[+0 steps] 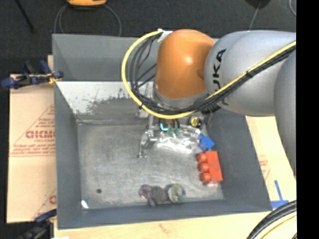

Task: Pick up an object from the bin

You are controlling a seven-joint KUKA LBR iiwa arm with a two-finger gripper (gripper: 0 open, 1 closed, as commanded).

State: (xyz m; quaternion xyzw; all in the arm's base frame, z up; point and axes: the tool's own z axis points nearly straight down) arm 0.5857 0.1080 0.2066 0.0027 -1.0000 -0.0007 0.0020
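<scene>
My gripper (145, 144) hangs low over the middle of the bin, just under the arm's wrist. Right beside it, on its right, lies a clear plastic piece (175, 141) with green and dark bits at its upper edge. A small blue block (205, 143) lies at that piece's right end. Below the blue block sits an orange-red brick (210, 167) with round studs along its left side. Nothing is seen held by the gripper.
A small cluster of grey, purple and pale green round things (162, 194) lies near the bin's front wall. The arm and its orange cover hide the back middle of the bin. The left half of the floor is bare metal.
</scene>
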